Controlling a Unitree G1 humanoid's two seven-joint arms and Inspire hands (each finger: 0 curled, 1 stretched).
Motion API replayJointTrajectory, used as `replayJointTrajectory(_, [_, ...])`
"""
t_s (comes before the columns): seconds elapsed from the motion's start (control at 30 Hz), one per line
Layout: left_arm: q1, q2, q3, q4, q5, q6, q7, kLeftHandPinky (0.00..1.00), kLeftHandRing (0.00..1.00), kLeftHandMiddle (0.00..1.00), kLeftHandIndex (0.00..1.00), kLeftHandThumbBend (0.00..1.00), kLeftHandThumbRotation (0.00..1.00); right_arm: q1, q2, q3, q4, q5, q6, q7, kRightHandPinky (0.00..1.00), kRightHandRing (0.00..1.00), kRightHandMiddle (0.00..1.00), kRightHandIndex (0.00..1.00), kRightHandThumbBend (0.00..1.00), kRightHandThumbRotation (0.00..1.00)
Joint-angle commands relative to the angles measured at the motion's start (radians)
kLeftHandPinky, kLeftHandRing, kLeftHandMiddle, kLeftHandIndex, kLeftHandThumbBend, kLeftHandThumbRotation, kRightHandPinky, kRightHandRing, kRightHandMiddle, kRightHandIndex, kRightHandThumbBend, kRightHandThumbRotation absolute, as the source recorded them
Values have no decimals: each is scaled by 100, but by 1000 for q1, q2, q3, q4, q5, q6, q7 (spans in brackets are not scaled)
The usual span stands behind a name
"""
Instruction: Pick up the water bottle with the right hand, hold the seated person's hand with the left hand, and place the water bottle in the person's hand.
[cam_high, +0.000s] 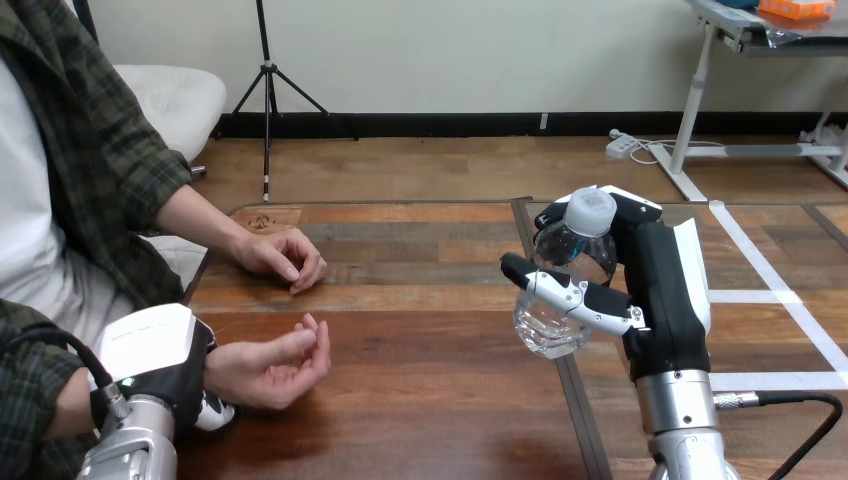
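The left hand (168, 380) is closest to the robot, low at the left. It sits on the person's wrist, and one finger pokes out from under the wrist, so it looks wrapped round it. Just past its fingers lies the person's nearer hand (268, 366), palm up, with the fingers curled a little like a cup.

The right hand (665, 290) is well off to the right of that cup. Its fingers and thumb are closed round the water bottle (560, 285), holding it up off the table (420, 400). The bottle stands nearly straight up, with its white cap (590, 210) on top and leaning a bit away from the robot.

So the open palm lies to the left of the bottle, and lower down (that is the way the bottle has to go, I think). The right hand is the one that must travel. The left hand is already where it should be.

Brown wood lies between the two hands. A dark seam runs under the bottle. Farther back, the person's other hand (282, 258) rests on the table, beyond the cupped one.
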Motion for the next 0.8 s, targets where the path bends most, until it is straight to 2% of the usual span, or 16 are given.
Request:
replayJointTrajectory(0.0, [10, 1, -25, 45, -37, -25, -8, 36, 43, 48, 47, 75, 0, -84, -9, -14, -41, 2, -11, -15, 35, 39, 43, 43, 70, 0])
replayJointTrajectory(0.23, [12, 9, -25, 47, -56, -48, 11, 31, 38, 45, 43, 75, 0, -83, -7, -15, -43, -4, -4, -20, 36, 39, 43, 43, 71, 0])
replayJointTrajectory(0.33, [17, 15, -24, 49, -64, -75, 41, 29, 36, 43, 42, 74, 0, -85, -7, -14, -41, -1, -7, -19, 36, 39, 43, 43, 71, 0])
replayJointTrajectory(0.63, [23, 13, -20, 44, -87, -104, 81, 25, 31, 39, 38, 71, 0, -87, -9, -15, -38, -15, -10, -30, 36, 39, 43, 43, 71, 0])
replayJointTrajectory(0.77, [29, 13, -17, 42, -100, -136, 114, 23, 29, 37, 36, 70, 0, -88, -10, -15, -36, -9, -13, -26, 36, 39, 43, 43, 71, 0])
